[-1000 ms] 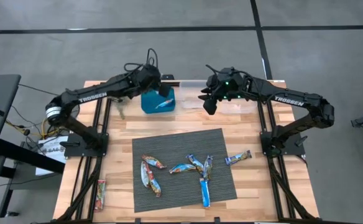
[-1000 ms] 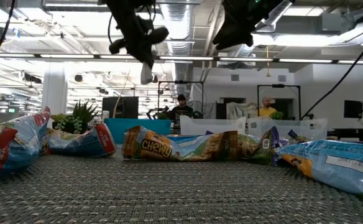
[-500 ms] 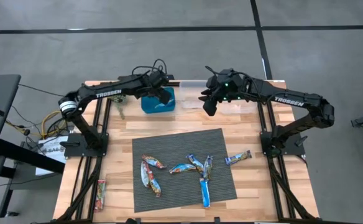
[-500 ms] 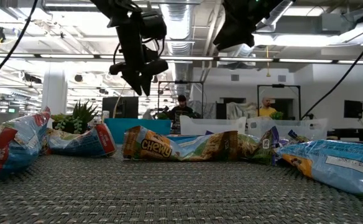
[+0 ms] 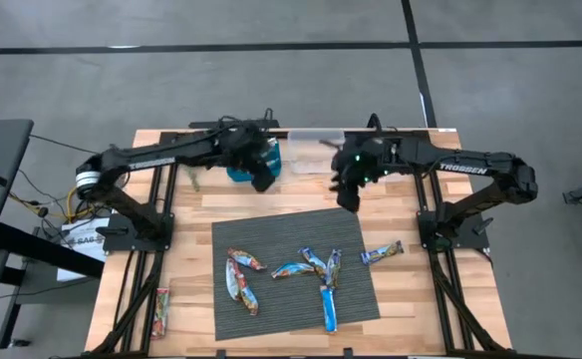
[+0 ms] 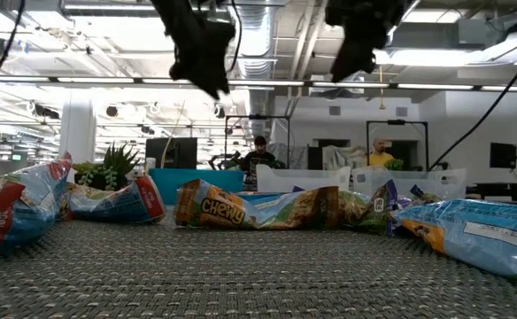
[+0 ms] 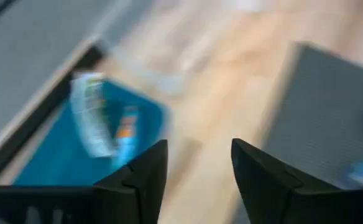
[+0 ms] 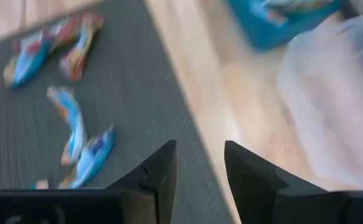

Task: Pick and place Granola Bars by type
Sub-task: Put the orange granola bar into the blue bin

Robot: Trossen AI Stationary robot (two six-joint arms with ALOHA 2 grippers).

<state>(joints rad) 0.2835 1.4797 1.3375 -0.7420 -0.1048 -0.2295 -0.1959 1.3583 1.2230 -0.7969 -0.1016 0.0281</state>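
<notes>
Both sets of jaws empty and apart, as the wrist views show. Left gripper (image 5: 262,179) beside the blue bin (image 5: 241,162) at the bench's (image 5: 196,214) far edge; right gripper (image 5: 349,196) just off the far edge of the grey mat (image 5: 351,229), near the clear bin (image 5: 316,150).

Probably a reach toward the next bar. To do it well: best to pick one lying apart from its neighbours, line the jaws across its short width, and come down straight so the foil does not skid on the ribbed mat. Worth avoiding the tangled pair near the mat's middle until the loose ones are cleared. A firm pinch at mid-length likely needed, since slick wrappers slip.

Granola Bars (image 5: 311,269) scattered over the near half of the mat: reddish multicolour ones (image 5: 241,284) toward the near left corner, blue-and-white ones (image 5: 328,304) toward the near right. One bar (image 5: 382,253) off the mat's right edge on bare wood, another (image 5: 161,309) near the bench's near left corner. Two bars already in the blue bin (image 7: 101,121).

Wrappers shiny, crinkled, flattened at the crimped ends, puffed in the middle (image 6: 267,206). Mat woven in fine ridges, matte. Bench of pale wooden planks, smooth. Blue bin rigid-walled; clear bin translucent plastic.
</notes>
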